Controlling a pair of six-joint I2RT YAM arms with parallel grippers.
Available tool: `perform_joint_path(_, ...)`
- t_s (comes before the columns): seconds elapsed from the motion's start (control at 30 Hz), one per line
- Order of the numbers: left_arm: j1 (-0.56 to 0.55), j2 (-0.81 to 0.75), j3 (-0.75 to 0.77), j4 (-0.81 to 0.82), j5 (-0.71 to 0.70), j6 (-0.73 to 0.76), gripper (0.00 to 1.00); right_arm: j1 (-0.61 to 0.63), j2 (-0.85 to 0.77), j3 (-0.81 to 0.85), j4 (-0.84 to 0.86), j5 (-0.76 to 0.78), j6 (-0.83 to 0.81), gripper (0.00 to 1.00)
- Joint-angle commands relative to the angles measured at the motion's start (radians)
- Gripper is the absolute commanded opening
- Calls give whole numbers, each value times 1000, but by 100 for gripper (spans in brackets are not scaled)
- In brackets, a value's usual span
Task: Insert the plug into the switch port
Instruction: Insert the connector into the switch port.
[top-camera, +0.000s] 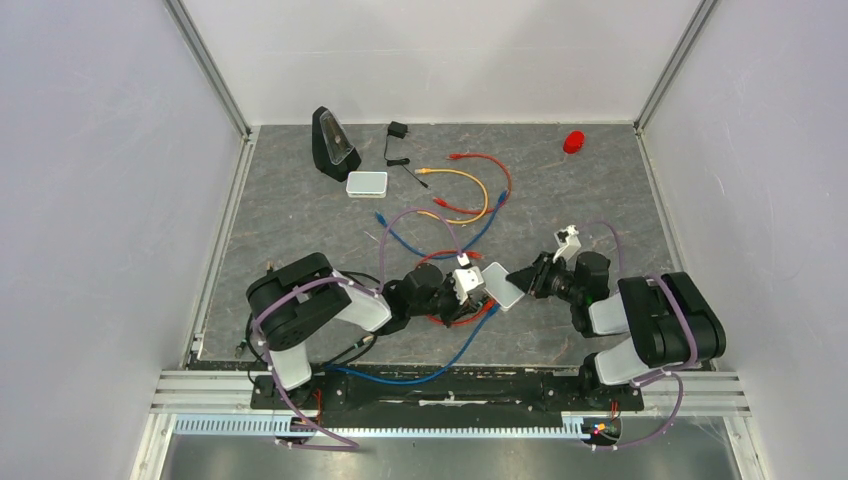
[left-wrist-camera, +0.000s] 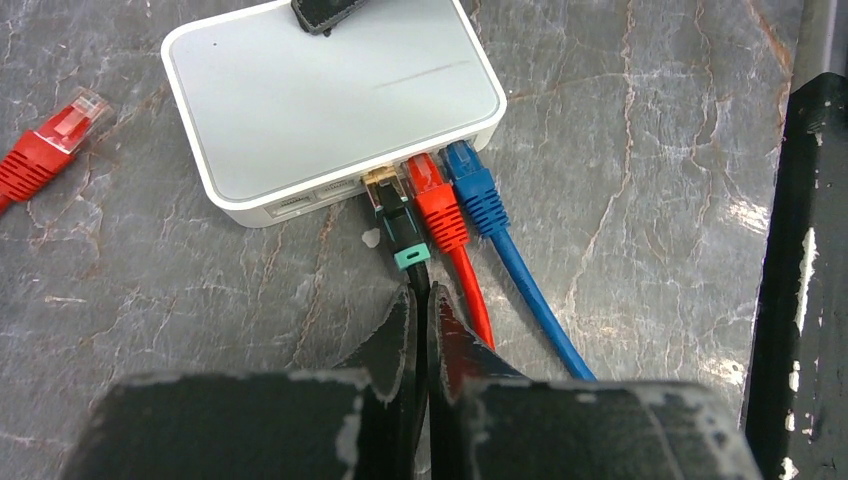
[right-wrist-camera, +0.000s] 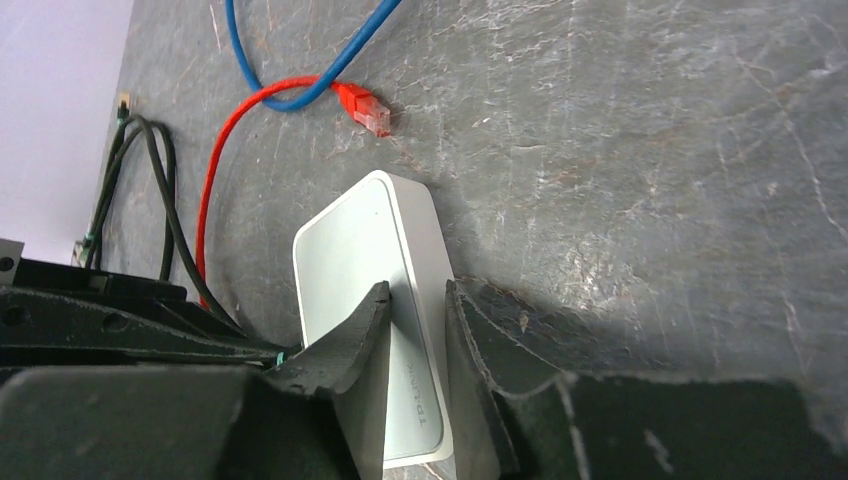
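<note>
The switch box (left-wrist-camera: 330, 100) is a flat pale box lying near the table's front, seen from above as a tilted white slab (top-camera: 499, 284). Its near edge carries the switch port (left-wrist-camera: 322, 192) row. A red plug (left-wrist-camera: 433, 190) and a blue plug (left-wrist-camera: 470, 178) sit in that row. The black plug (left-wrist-camera: 392, 212) with a teal collar has its clear tip at the port mouth; its depth I cannot tell. My left gripper (left-wrist-camera: 421, 297) is shut on its black cable just behind. My right gripper (right-wrist-camera: 417, 292) is shut on the box's (right-wrist-camera: 355, 250) far edge.
A black wedge device (top-camera: 333, 143), a second pale box (top-camera: 366, 183), a black adapter (top-camera: 397, 131) and a red object (top-camera: 573, 141) lie at the back. Orange, red, blue and purple cables cross the middle. A loose red plug (left-wrist-camera: 52, 142) lies left of the box.
</note>
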Motion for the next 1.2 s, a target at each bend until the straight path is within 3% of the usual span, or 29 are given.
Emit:
perform_joint_path(0.0,-9,80,10,22,-75,-19,2,94,32,-113,-23,-171,155,23)
perform_joint_path(0.17,-9,42,38,-46,-69,20,2,23,-143,-52,-294,26,75,33)
perform_joint_path(0.33,-9,85,186,-104,3,98,2,-67,-391,155,-648,282,-15,49)
perform_joint_path(0.57,-7,188,356,-178,128,206,2,-132,-606,222,-755,442,-80,53)
perform_joint_path(0.73,-5,224,438,-230,160,240,4,-145,-664,276,-810,455,-119,55)
perform_joint_path(0.8,-3,225,459,-244,148,252,19,-144,-674,286,-819,452,-125,55)
perform_joint_path(0.9,3,186,476,-258,97,235,59,-145,-681,297,-832,447,-140,58)
perform_joint_path(0.93,3,158,470,-247,73,214,66,-145,-682,301,-840,447,-147,59)
perform_joint_path(0.97,6,131,460,-230,37,190,71,-145,-684,309,-849,448,-153,60)
perform_joint_path(1.07,12,18,422,-186,-61,123,74,-145,-696,312,-856,427,-160,60)
perform_joint_path(1.17,13,-99,466,-337,-247,38,76,-142,-710,298,-839,385,-153,59)
